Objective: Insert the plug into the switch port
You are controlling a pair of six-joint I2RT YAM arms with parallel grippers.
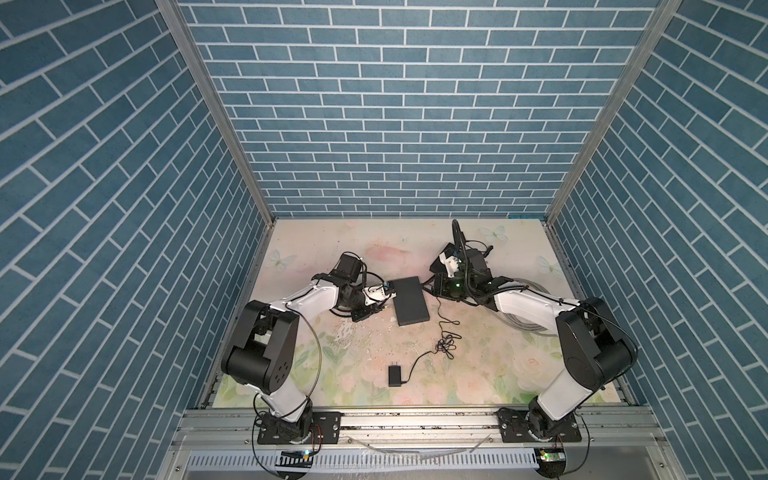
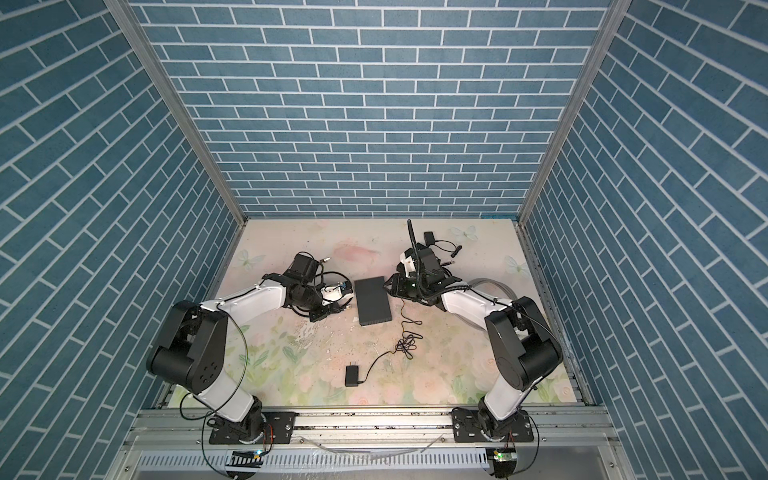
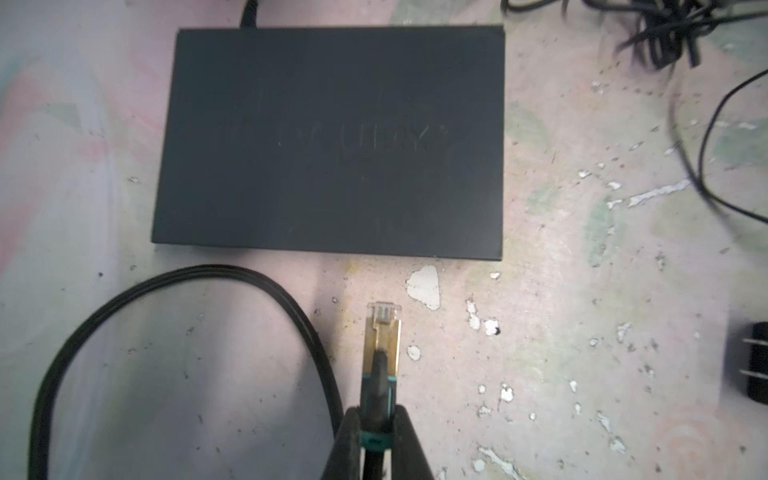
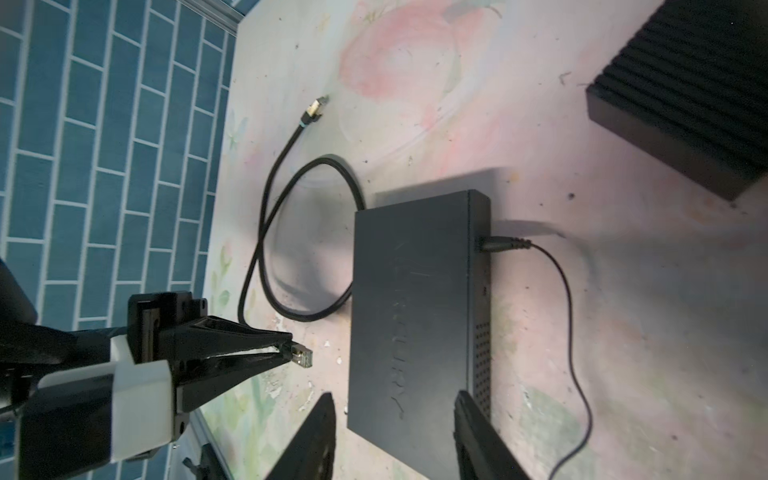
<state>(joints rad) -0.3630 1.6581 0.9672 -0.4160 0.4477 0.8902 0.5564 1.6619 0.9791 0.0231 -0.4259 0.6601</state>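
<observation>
The left gripper (image 3: pixel 376 419) pinches the plug (image 3: pixel 383 328), its length aimed at the switch (image 3: pixel 332 141), tip just short of the long side. The right gripper (image 4: pixel 395 395) hovers beside the switch, jaws apart.

Only one piece of writing is being shown: faint raised lettering (image 4: pixel 397 361) on the dark top face of the switch (image 4: pixel 415 257). In the right wrist view its closing letters are being made out as "CURY" — the whole word is probably "MERCURY", though the opening letters are being lost to blur. In the left wrist view it is being smeared past reading.
</observation>
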